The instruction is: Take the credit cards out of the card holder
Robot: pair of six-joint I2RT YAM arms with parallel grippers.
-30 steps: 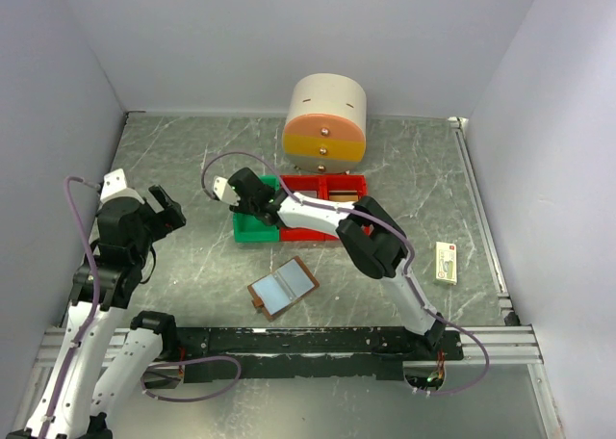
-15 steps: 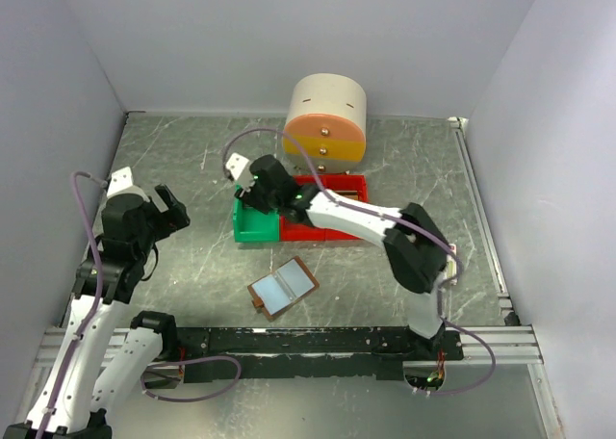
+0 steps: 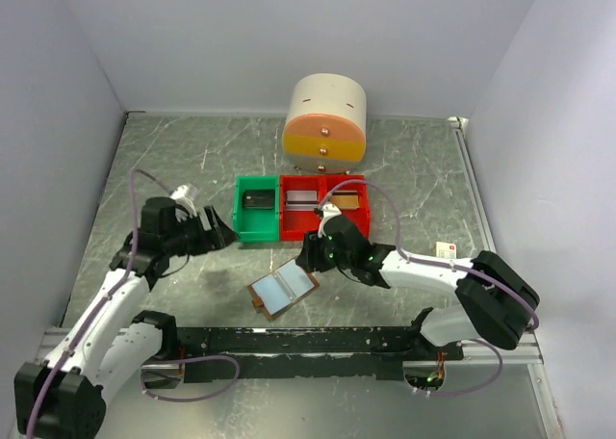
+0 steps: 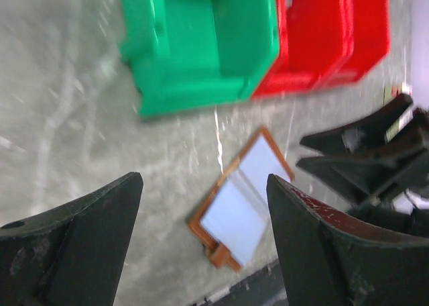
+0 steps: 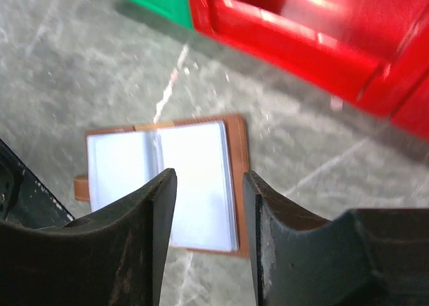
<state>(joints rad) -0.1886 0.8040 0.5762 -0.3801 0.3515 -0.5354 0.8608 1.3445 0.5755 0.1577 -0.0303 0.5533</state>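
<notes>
The brown card holder (image 3: 283,289) lies open on the table, its pale blue panels facing up. My right gripper (image 3: 308,257) hovers just beyond its right half, open and holding nothing; the right wrist view shows the card holder (image 5: 194,155) under the right gripper (image 5: 209,178). My left gripper (image 3: 221,235) is open to the holder's upper left. The left wrist view has the card holder (image 4: 242,200) ahead of the left gripper (image 4: 204,182). A dark card (image 3: 255,200), a pale grey card (image 3: 300,198) and a tan card (image 3: 347,202) lie in the bins.
A green bin (image 3: 243,229) and two red bins (image 3: 304,231) stand in a row behind the holder. A round cream and orange drawer unit (image 3: 326,119) is behind them. A cream box (image 3: 445,250) shows past the right arm. A black rail (image 3: 318,341) runs along the near edge.
My right gripper has swung back from over the green bin to just above the holder. The left arm has lowered and moved right, toward the holder.
</notes>
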